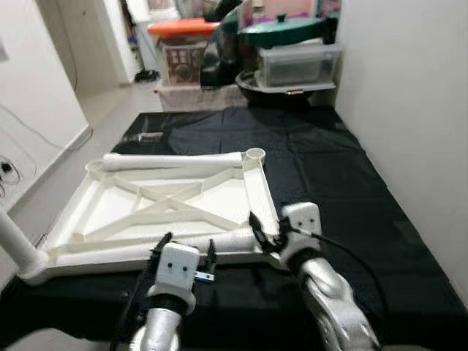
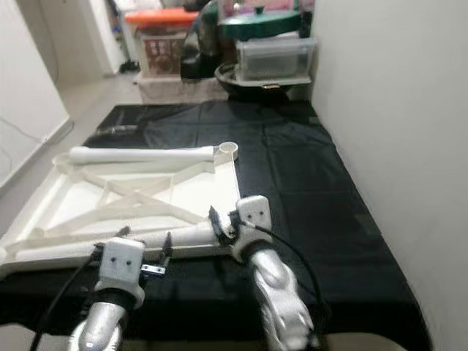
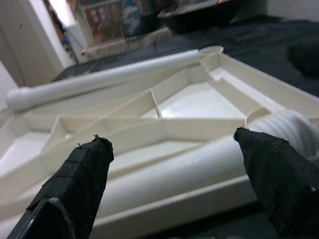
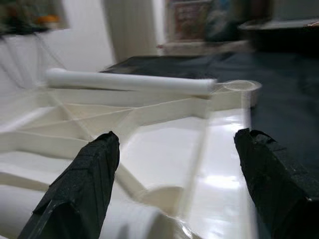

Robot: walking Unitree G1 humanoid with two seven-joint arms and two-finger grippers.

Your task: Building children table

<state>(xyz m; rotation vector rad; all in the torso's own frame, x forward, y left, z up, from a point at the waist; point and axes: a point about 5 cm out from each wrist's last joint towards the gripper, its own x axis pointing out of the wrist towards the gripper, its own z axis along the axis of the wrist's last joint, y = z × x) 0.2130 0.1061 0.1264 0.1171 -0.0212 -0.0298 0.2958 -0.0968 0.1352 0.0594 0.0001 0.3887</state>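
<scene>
A white plastic tabletop [image 1: 110, 212] lies upside down on a black cloth, its ribs facing up. One white leg tube [image 1: 172, 160] rests along its far edge, beside an empty corner socket [image 1: 255, 154]. A second leg tube [image 1: 227, 240] lies along the near edge, its threaded end [image 3: 294, 130] towards the right corner. My left gripper [image 1: 187, 247] is open just in front of this tube, its fingers [image 3: 75, 189] spread along the tube. My right gripper [image 1: 267, 227] is open over the near right corner, with the near tube's end low between its fingers [image 4: 271, 174]. A third leg [image 1: 14, 248] sticks out at the near left corner.
The black cloth [image 1: 329, 168] covers a table out to a white wall [image 1: 409, 88] on the right. Storage boxes [image 1: 298, 62], a green-lidded pot [image 1: 281, 31] and an orange-lidded bin [image 1: 183, 44] crowd the far end. Bare floor with cables [image 1: 11, 170] lies to the left.
</scene>
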